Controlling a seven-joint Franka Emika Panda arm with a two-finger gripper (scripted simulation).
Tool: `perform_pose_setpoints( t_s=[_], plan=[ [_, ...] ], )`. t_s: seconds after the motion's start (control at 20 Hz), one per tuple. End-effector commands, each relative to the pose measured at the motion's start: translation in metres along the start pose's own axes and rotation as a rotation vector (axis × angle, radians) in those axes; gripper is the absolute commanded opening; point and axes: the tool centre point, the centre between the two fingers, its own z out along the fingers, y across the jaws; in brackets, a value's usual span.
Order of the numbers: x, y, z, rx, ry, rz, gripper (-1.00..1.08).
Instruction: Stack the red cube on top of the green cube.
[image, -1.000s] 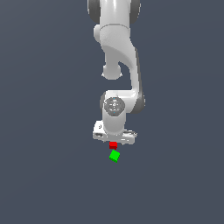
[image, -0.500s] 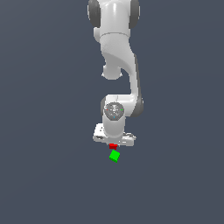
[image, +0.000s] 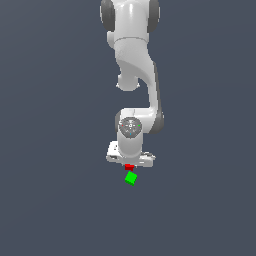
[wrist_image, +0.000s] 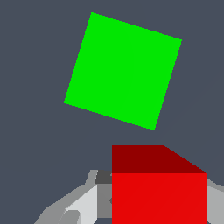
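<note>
open floor around green cube (image: 131, 178)

The red cube (wrist_image: 159, 197) sits between the pale fingers (wrist_image: 83, 205) of the pincer (wrist_image: 144, 201), its darker upper face and bright front face both showing. The green cube (wrist_image: 123, 71) lies apart from the red cube on the dark grey desk (wrist_image: 30, 131), turned askew to it.

Two cubes in all: one red cube (image: 129, 166) and one green cube (image: 131, 178), matched in size. One white robot arm (image: 134, 65) is present, carrying one hand (image: 129, 161). The wrist view shows the same pair, one red cube (wrist_image: 159, 192) and one green cube (wrist_image: 123, 71).
</note>
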Motion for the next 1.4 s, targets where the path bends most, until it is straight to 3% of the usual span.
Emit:
perform_pose_setpoints(
  t_s=[0.0,0.3,0.85,1.35],
  plan=[
    [0.000,0.000,-0.001,0.000,0.000,0.000,-1.00],
    [-0.001,0.000,-0.020,0.000,0.000,0.000,-1.00],
    [-0.001,0.000,-0.089,0.000,0.001,0.000,-1.00],
    [0.001,0.000,-0.098,0.000,0.002,0.000,-1.00]
  ],
)
